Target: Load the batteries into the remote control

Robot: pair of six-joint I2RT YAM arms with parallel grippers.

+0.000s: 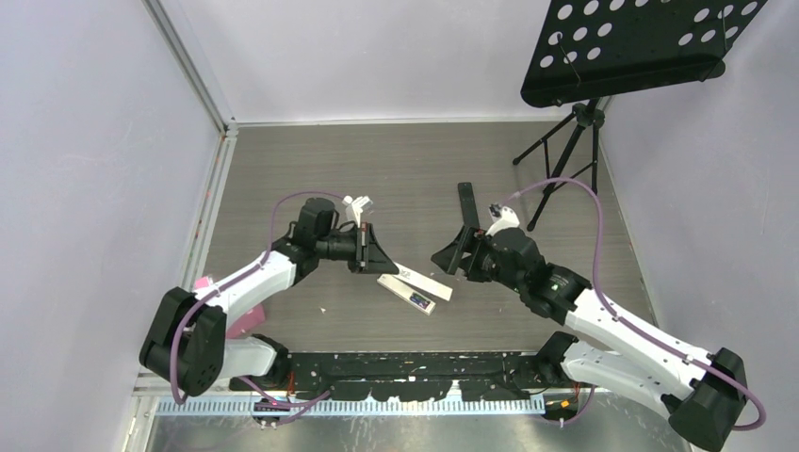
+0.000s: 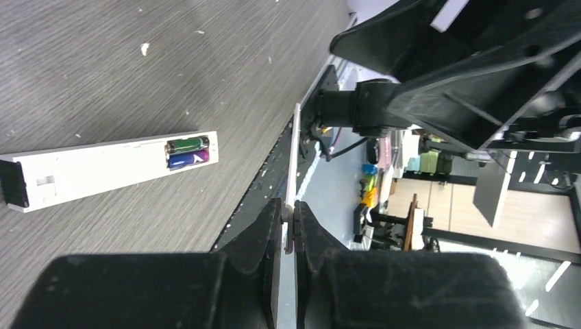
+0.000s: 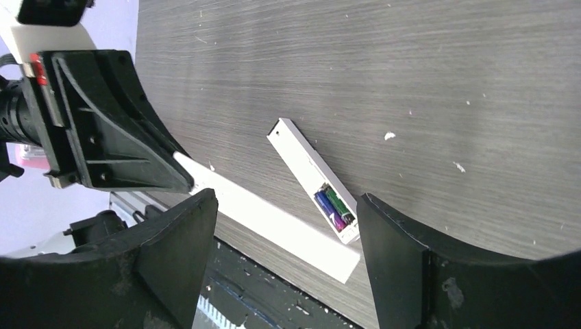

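Right, nearest us the white remote [image 3: 301, 154] lies flat on the grey table [image 3: 411, 68], green and purple-blue batteries [image 3: 332, 205] seated side by side in its open end compartment; just beyond, the left gripper [image 2: 288, 209] pinches a thin white cover strip [image 2: 294, 157] tight; the right gripper [image 3: 286, 197] hangs spread wide, holding nothing.

Nothing here can be read: no writing, brand, number or sign. The green and purple-blue cylindrical batteries [image 2: 186, 145] sitting in the long white plastic remote control [image 2: 103, 168] have coloured wrappers, but any print on them is too small to make out.
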